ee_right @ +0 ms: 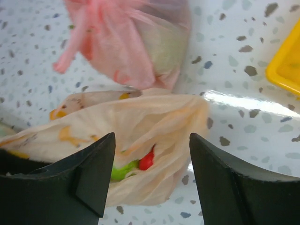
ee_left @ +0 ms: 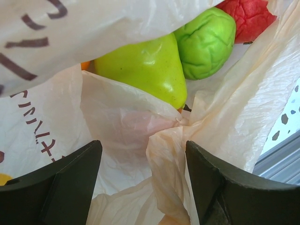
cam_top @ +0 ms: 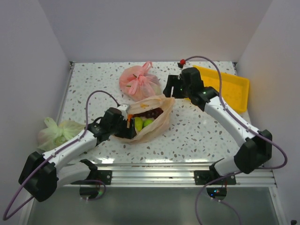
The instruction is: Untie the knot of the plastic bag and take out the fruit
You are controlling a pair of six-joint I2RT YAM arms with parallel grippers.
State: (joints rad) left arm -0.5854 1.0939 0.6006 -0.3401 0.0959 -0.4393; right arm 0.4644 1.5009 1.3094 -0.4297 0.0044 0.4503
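The peach-orange plastic bag [cam_top: 157, 123] lies at the table's middle with its mouth gaping upward. Inside show a green pear [cam_top: 139, 123], a green apple [cam_top: 148, 122] and dark grapes [cam_top: 151, 114]. No tied knot shows. My left gripper [cam_top: 124, 125] is open at the bag's mouth. In its wrist view the jaws [ee_left: 143, 157] straddle a twisted fold of film [ee_left: 171, 154], with the pear [ee_left: 145, 65], green apple [ee_left: 206, 42] and a red piece [ee_left: 246, 18] beyond. My right gripper [cam_top: 170, 89] is open above the bag's far right end [ee_right: 140, 126], empty [ee_right: 152, 147].
A knotted pink bag [cam_top: 139, 82] sits behind the peach one and shows in the right wrist view [ee_right: 131, 42]. A pale green bag [cam_top: 58, 132] lies at the left edge. A yellow tray [cam_top: 227, 86] stands at the back right. White walls close in three sides.
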